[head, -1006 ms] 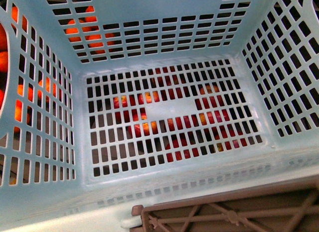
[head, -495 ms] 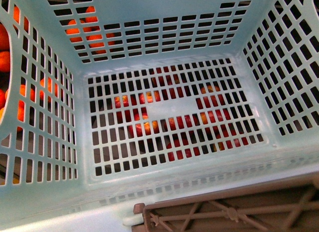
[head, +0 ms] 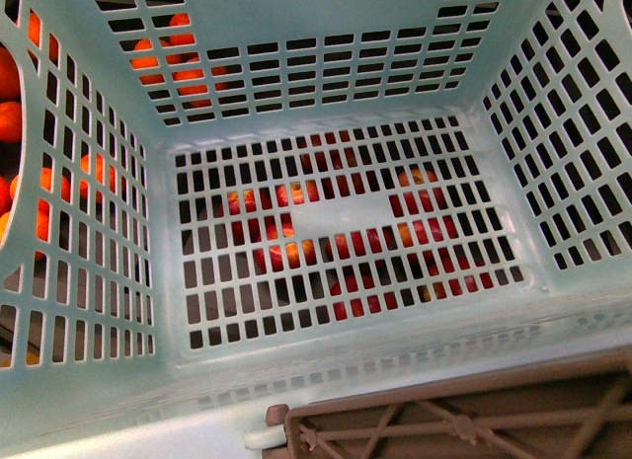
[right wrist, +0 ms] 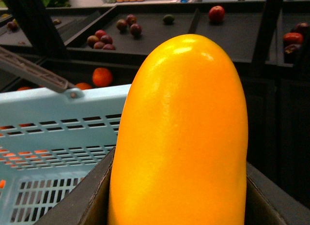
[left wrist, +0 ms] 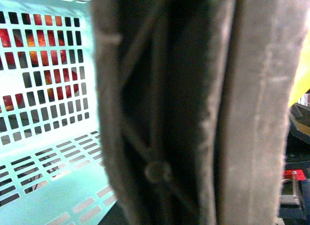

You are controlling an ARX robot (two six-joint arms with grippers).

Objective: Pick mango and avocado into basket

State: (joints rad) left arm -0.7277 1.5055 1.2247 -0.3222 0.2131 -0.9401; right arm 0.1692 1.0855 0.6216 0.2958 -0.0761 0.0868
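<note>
The pale turquoise basket (head: 326, 94) fills the front view, and nothing lies inside it. Its brown handle (head: 454, 420) crosses the near rim. In the left wrist view that handle (left wrist: 164, 113) is a blurred brown bar right in front of the camera. My left gripper is shut on it, and its fingers are hidden. My right gripper (right wrist: 177, 205) is shut on the glossy orange-yellow mango (right wrist: 181, 133), held upright beside the basket's wall (right wrist: 53, 133). A small dark green fruit (right wrist: 168, 19) lies on a far shelf, too small to tell whether it is the avocado.
Orange fruits (head: 163, 54) show through the basket's far and left slots, and red fruits (head: 346, 247) show through its floor. In the right wrist view, dark shelves (right wrist: 160, 41) behind the basket hold red and dark fruits (right wrist: 101, 39) and an orange one (right wrist: 102, 76).
In the front view the basket has shifted slightly to the right. Nothing else differs.
</note>
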